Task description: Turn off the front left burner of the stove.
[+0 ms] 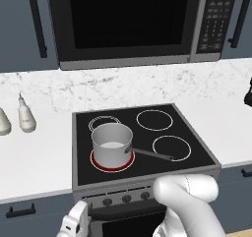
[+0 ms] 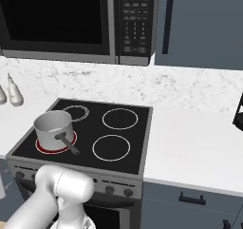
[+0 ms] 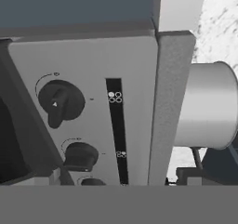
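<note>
- The room is a rendered kitchen with slate-blue cupboard doors, a speckled white marble backsplash and a plain white bench (image 1: 34,157) on either side of the stove (image 1: 142,179).
- A black-windowed microwave (image 1: 130,22) with a steel frame hangs above the cooktop.
- The stove has a flat, glossy black glass top and a matte grey steel front panel with a row of small dark round knobs.
- The front left burner (image 1: 112,162) is the near-left ring on the glass; it shows red under and around the saucepan (image 1: 112,142), so the task looks unfinished.
- The saucepan is a brushed steel cylinder with a thin dark handle pointing toward the right front ring; it stands upright on that burner.
- The other three rings are thin white outlines, one of them double-ringed behind the saucepan.
- Two pale, rounded bottles (image 1: 26,117) stand on the bench at the left, well apart from the stove.
- The pincer (image 1: 74,224) sits low in front of the panel's left end in the left base view; whether it is spread or pressed together cannot be told.
- In the hand view the camera looks closely at the panel: a dark knob (image 3: 60,102) with a raised bar and a white arrow mark sits nearest, with a second knob (image 3: 80,155) beside it.
- Nothing appears to touch a knob yet; what is left, by this judgement, is closing on the right knob and turning it until the red ring goes out.
</note>
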